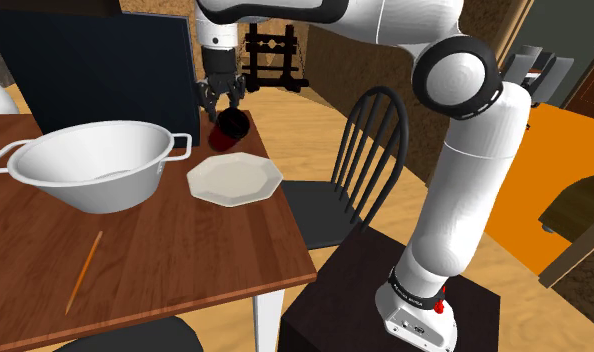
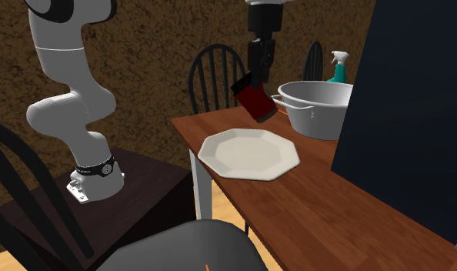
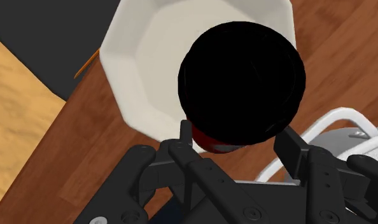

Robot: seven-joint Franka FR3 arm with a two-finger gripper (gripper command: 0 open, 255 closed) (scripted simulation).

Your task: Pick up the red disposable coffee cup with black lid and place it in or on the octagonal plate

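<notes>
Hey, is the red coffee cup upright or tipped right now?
Tipped: the red cup, clasped by the pincer, slants markedly near the octagonal plate.

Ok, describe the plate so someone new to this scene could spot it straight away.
Find the brown wooden table. Beside the big white two-handled bowl lies the plate. It is flat, white and eight-sided, whereas the bowl is deep and round.

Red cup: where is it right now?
In the second exterior view, the red cup hangs tilted in the gripper above the table, beside the octagonal plate's rim, with the white bowl to its right.
</notes>
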